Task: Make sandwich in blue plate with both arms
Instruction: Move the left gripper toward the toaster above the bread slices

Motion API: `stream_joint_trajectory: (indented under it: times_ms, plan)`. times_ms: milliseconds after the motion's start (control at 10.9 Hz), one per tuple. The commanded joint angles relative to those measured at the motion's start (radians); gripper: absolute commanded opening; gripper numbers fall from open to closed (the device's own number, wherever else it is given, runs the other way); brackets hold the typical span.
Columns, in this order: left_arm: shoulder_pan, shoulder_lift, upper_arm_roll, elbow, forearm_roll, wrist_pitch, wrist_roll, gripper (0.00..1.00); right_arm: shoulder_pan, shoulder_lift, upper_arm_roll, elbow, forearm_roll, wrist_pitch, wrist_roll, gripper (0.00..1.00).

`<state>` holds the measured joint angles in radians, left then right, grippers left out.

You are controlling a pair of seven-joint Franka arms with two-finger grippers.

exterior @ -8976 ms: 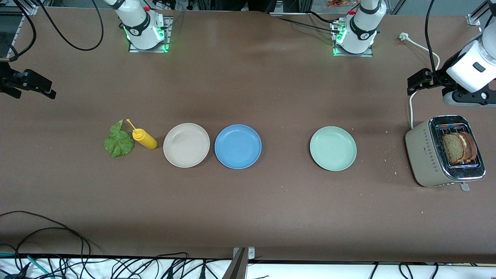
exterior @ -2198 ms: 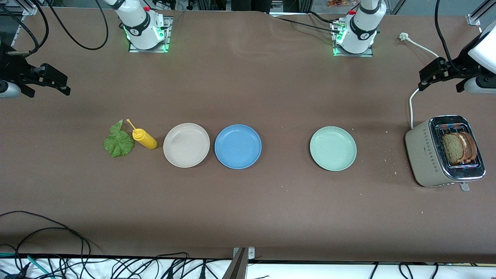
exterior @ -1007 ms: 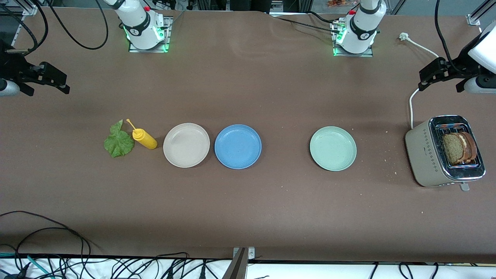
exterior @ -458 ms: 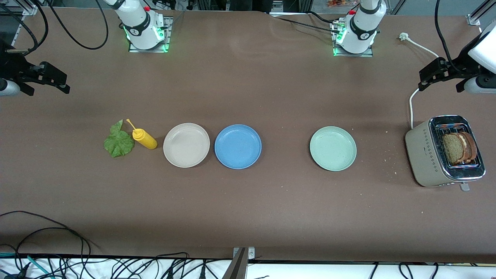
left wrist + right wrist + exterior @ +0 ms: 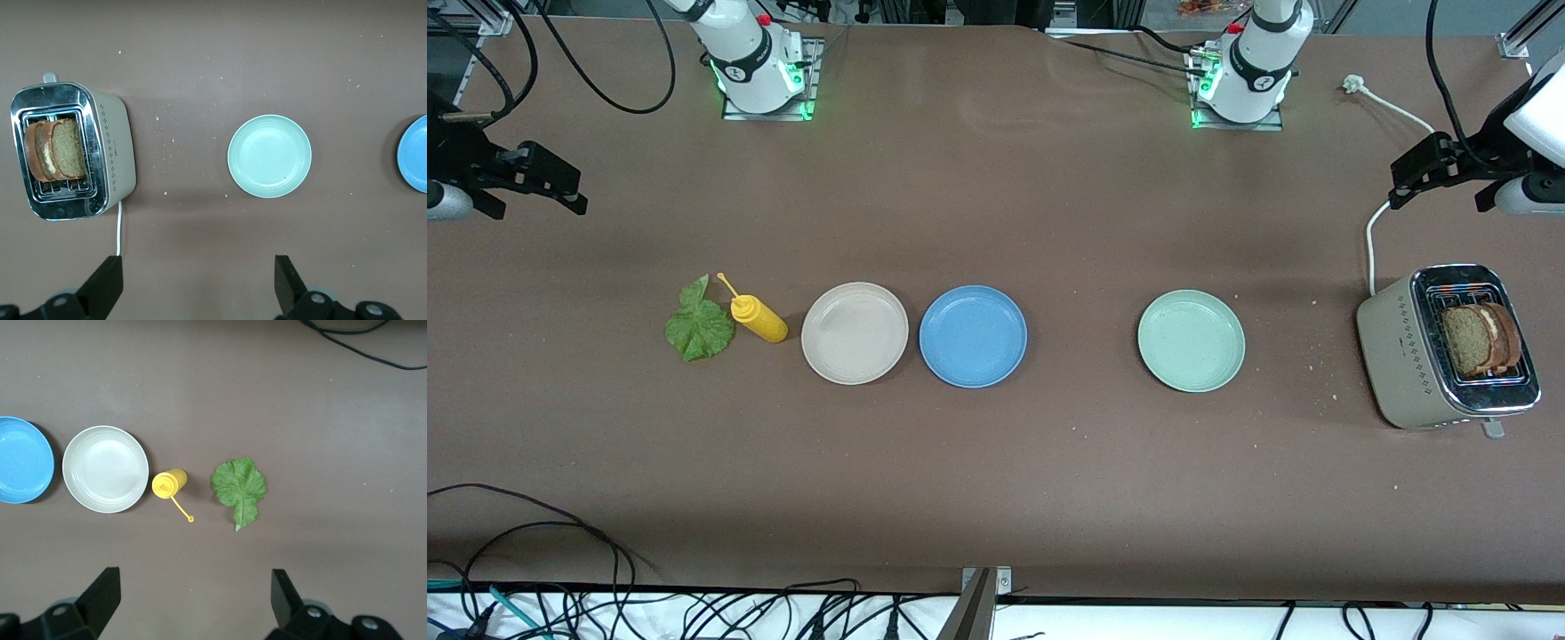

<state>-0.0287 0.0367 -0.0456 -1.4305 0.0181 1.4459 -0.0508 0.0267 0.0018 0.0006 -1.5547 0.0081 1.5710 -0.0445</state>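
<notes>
**Both tools held wide and empty as sandwich parts lie apart on the worktop**

The blue plate (image 5: 973, 336) is seen bare near the middle of the brown worktop (image 5: 996, 480), set just beside a beige plate (image 5: 855, 333) on the side toward the right arm's end. Past the beige plate a yellow squeeze bottle (image 5: 759, 319) is laid, and beside it a crinkled green lettuce leaf (image 5: 699, 326) is spread flat. Toward the left arm's end a pale green plate (image 5: 1191, 340) is placed well apart from the blue one, and nearer that end still a toaster (image 5: 1440, 351) is stood, with two brown bread slices (image 5: 1480, 338) lodged upright in its slots. The left tool (image 5: 198, 283) is held over bare worktop near the toaster's white cord (image 5: 1371, 251), its fingers spread wide with nothing between them. The right tool (image 5: 195, 595) is poised over bare worktop near the lettuce leaf, likewise wide open and empty
</notes>
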Motion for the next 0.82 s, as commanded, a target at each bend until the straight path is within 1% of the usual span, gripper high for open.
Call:
stream_joint_trajectory:
  times_ms: [0,366,550,733]
  plan:
    - [0.01,0.009,0.006,0.025,-0.004,-0.015,0.014,1.0,-0.004,-0.006,0.004,0.015,-0.005,-0.022,0.005,1.0]
    - [0.05,0.064,0.007,0.027,0.0,-0.007,0.016,1.0,-0.004,-0.006,0.004,0.015,-0.005,-0.022,0.005,1.0]
    - [0.101,0.066,0.006,0.022,-0.003,-0.016,0.002,1.0,-0.004,-0.006,0.006,0.015,-0.005,-0.022,0.005,1.0]
    - [0.122,0.058,0.007,0.025,-0.003,-0.033,0.005,1.0,-0.004,-0.008,0.004,0.015,-0.003,-0.022,0.005,1.0]
